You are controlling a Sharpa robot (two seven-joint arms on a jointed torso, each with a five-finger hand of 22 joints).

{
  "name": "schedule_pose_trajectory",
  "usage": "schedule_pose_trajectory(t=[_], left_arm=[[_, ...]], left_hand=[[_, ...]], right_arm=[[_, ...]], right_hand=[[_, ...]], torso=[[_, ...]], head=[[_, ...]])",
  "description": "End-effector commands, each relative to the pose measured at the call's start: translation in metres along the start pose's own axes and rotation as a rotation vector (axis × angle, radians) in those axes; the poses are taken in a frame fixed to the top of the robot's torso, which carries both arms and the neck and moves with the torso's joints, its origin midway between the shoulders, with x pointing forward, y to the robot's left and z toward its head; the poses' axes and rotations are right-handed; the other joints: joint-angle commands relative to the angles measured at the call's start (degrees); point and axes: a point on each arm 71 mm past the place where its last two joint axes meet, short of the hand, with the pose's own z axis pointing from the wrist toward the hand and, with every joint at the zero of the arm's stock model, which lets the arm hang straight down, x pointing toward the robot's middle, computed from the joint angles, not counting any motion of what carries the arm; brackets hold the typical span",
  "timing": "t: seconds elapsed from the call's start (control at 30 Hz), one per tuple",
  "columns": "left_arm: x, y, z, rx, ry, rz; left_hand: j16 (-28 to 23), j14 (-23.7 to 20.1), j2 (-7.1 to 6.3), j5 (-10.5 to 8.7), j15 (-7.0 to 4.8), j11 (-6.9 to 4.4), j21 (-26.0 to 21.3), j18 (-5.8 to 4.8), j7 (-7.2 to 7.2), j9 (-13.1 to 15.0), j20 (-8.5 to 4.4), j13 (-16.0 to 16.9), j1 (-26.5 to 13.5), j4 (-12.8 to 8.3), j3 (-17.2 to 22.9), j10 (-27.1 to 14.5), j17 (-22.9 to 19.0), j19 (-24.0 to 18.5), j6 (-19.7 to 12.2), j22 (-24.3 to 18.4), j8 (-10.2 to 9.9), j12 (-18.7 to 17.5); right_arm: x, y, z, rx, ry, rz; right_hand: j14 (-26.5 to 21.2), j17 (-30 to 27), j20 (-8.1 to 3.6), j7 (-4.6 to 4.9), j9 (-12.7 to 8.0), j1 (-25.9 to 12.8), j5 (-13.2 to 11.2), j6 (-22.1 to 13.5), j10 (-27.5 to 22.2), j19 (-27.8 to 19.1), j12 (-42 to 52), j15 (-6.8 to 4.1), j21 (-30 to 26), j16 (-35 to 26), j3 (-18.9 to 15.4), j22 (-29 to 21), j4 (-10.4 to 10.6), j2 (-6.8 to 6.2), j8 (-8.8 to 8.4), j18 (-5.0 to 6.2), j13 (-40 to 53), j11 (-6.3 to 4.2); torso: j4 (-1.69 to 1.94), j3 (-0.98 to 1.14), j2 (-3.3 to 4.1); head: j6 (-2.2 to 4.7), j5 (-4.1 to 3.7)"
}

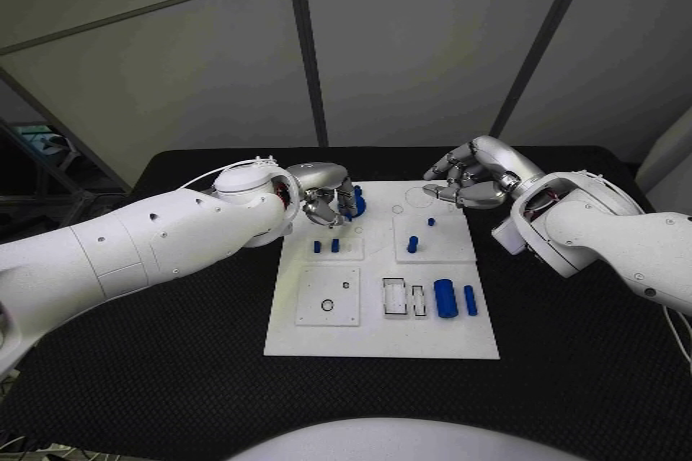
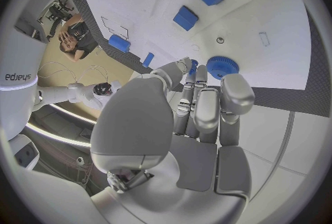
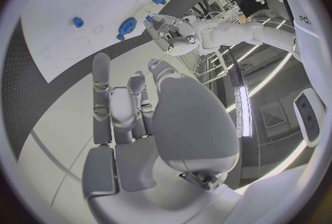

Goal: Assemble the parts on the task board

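Our hands hover over the far end of the task board.
We see the left hand with curled fingers beside a blue gear at the board's upper left; whether it grips, we cannot tell. The right hand is loosely curled, empty, at upper right.

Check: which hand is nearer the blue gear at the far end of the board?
Left. The left hand is right at the blue gear, fingertips beside it. The right hand hovers off across the task board's far right corner.

Lighting even, cool, moderately bright.
Task board glare-free; faint shadows under arms; wrist views bend at rims; ceiling strip flares.
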Motion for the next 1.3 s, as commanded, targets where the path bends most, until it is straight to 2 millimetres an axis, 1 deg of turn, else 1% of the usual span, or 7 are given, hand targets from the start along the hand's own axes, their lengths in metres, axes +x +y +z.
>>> schedule_pose_trajectory(t=[0.03,0.43,0.57,1.07,1.3], left_arm=[[-0.003,0.004,-0.004,-0.020,-0.008,-0.018],[-0.002,0.025,-0.015,-0.089,0.033,-0.019],[0.001,0.030,-0.017,-0.102,0.043,-0.021],[0.007,0.032,-0.016,-0.109,0.060,-0.028],[0.009,0.032,-0.014,-0.112,0.069,-0.030]], left_hand=[[0.1,0.4,0.01,-0.39,0.05,0.06,0.4,-5.10,0.02,-0.1,-0.16,0.1,-0.6,0.0,0.4,0.3,0.1,0.4,0.2,0.1,-0.4,-0.3],[0.1,0.4,-0.09,-0.42,0.06,0.05,0.4,-5.10,-0.01,-0.1,-0.15,0.1,-0.8,0.0,0.4,0.5,-0.1,0.5,0.3,0.1,-0.5,-0.4],[0.0,0.4,-0.13,-0.44,0.06,0.04,0.4,-5.10,-0.02,-0.1,-0.15,0.1,-0.9,0.0,0.4,0.5,-0.1,0.4,0.4,0.1,-0.5,-0.5],[0.1,0.4,-0.15,-0.47,0.05,0.03,0.4,-5.09,-0.03,-0.1,-0.15,0.1,-1.0,0.0,0.4,0.5,-0.1,0.4,0.4,0.1,-0.5,-0.6],[0.1,0.4,-0.15,-0.50,0.05,0.03,0.4,-5.09,-0.04,-0.1,-0.15,0.1,-1.0,0.0,0.4,0.6,-0.1,0.4,0.4,0.1,-0.5,-0.6]], right_arm=[[-0.001,0.001,0.000,-0.012,0.000,-0.003],[-0.001,0.000,0.000,-0.010,0.000,-0.003],[-0.001,0.000,0.000,-0.010,0.000,-0.003],[-0.001,0.001,0.000,-0.011,0.000,-0.003],[-0.001,0.001,0.000,-0.011,0.000,-0.003]], right_hand=[[0.0,0.1,-0.09,-0.07,0.1,0.4,0.3,-0.4,-0.1,0.0,0.0,-0.19,-0.2,-0.2,0.3,0.1,0.1,-0.34,0.20,0.64,0.1,-0.04],[0.0,0.1,-0.09,-0.07,0.1,0.4,0.3,-0.4,-0.1,0.0,0.0,-0.19,-0.2,-0.2,0.3,0.1,0.1,-0.34,0.20,0.64,0.1,-0.04],[0.0,0.1,-0.09,-0.07,0.1,0.4,0.3,-0.4,-0.1,0.0,0.0,-0.19,-0.2,-0.2,0.3,0.1,0.1,-0.34,0.20,0.64,0.1,-0.04],[0.0,0.1,-0.09,-0.07,0.1,0.4,0.3,-0.4,-0.1,0.0,0.0,-0.19,-0.2,-0.2,0.3,0.1,0.1,-0.34,0.20,0.64,0.1,-0.04],[0.0,0.1,-0.09,-0.07,0.1,0.4,0.3,-0.4,-0.1,0.0,0.0,-0.19,-0.2,-0.2,0.3,0.1,0.1,-0.34,0.20,0.64,0.1,-0.04]], torso=[[-0.02,0.07,0.00],[-0.14,0.08,0.11],[-0.19,0.09,0.11],[-0.19,0.10,0.08],[-0.17,0.08,0.12]], head=[[0.05,0.11],[0.14,0.32],[0.01,0.37],[-0.05,0.22],[-0.11,0.14]])
